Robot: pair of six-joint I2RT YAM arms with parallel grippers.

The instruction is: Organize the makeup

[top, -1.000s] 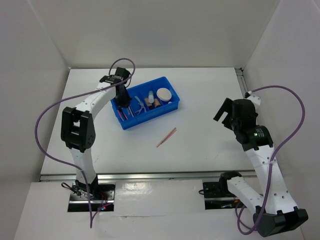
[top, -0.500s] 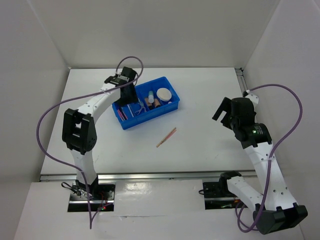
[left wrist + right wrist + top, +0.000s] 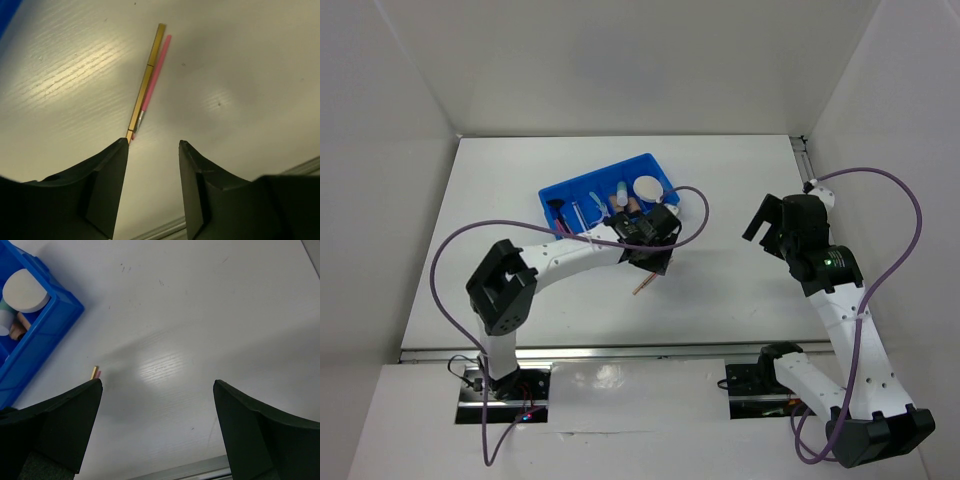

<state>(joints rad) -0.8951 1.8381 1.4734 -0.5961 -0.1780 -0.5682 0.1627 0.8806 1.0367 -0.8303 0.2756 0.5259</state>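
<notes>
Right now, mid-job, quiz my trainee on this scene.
1. True or false: the left end effector is shut on the pink pencil.
2. How many pencils lie on the table by the left end effector?
3. The round compact is: A) in the blue bin, B) on the table, C) on a shelf.
Key: 1 false, it is open; 2 two, the pink pencil and a gold pencil; 3 A.

From above and behind, we see the whole desk [image 3: 740, 180]. Our left wrist view looks closely down on the pink and gold pencils [image 3: 155, 75]; the right's, farther off, shares their tip.
</notes>
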